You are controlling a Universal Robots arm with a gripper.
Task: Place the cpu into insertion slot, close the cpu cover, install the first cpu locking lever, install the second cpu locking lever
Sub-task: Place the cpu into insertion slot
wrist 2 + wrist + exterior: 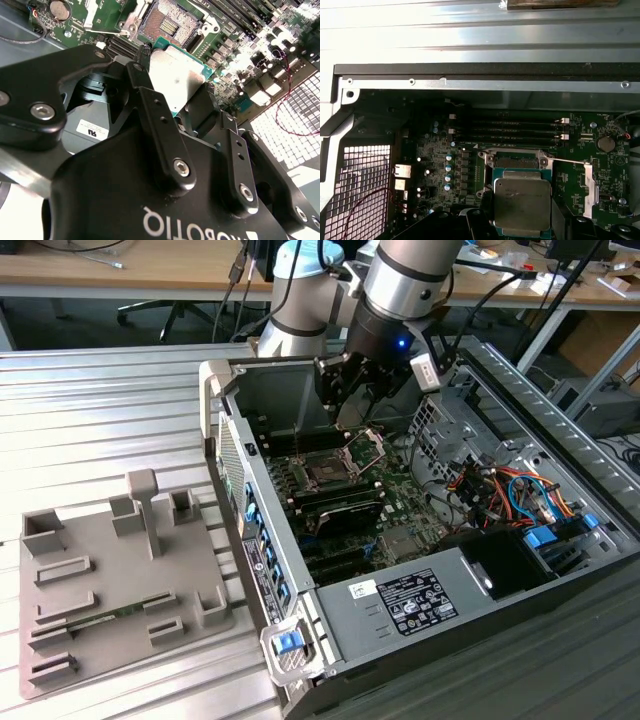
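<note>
My gripper [348,405] hangs inside the open computer case, shut on the cpu [175,75], a flat square chip with a silvery top and a green edge, held by two opposite sides between the black fingers [150,115]. In the first wrist view the cpu [522,205] hovers partly in front of the insertion slot [515,161]. The second wrist view shows the slot's dark square [167,22] bare, a short way beyond the chip. In the exterior view the insertion slot [325,472] lies on the green motherboard, with the cpu cover [365,448] tilted up beside it.
Long black memory slots [515,127] run beside the socket. The case's metal walls [250,455] surround the board, and bundled cables [510,490] lie at the exterior view's right. A grey fixture tray [110,585] with upright holders stands outside the case at the exterior view's left.
</note>
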